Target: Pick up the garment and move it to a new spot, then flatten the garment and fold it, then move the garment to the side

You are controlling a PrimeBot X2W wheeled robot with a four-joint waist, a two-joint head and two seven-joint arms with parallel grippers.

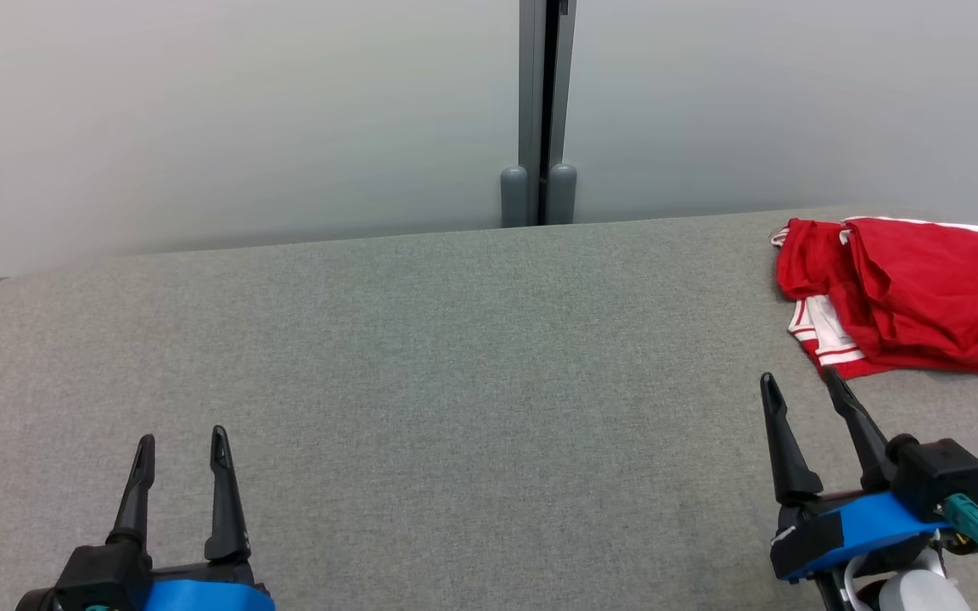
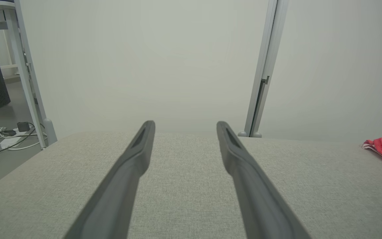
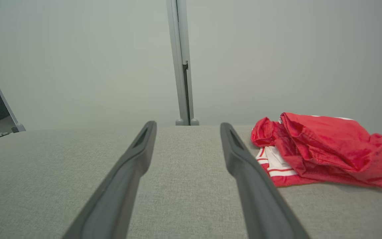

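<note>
Head view with both wrist views. A red garment [image 1: 905,297] with a white striped band [image 1: 820,335] lies bunched in layers at the upper right of the head view, on the grey cloth-covered table [image 1: 455,382], close to its far edge and its right side. In the right wrist view it sits to the right of the fingers, just beyond their tips. The left gripper [image 1: 182,437], at the lower left, and the right gripper [image 1: 800,376], at the lower right, both have their fingers spread wide and hold nothing. The right fingertips are near the garment's front hem but apart from it. The bundle appears loosely doubled over, though from this angle it cannot be told whether it is a rough fold or a heap. The scene therefore fits either a garment waiting to be lifted or one already folded and set aside. Hazards: the fabric looks thin and glossy, so a pinch on the top layer alone would probably peel the bundle open. A sideways tug so near the table's edge could drag it off. Low fingertips could snag the table's cloth. No brand, label or writing can be read on the garment, the grippers or the pale wall [image 1: 243,110].
</note>
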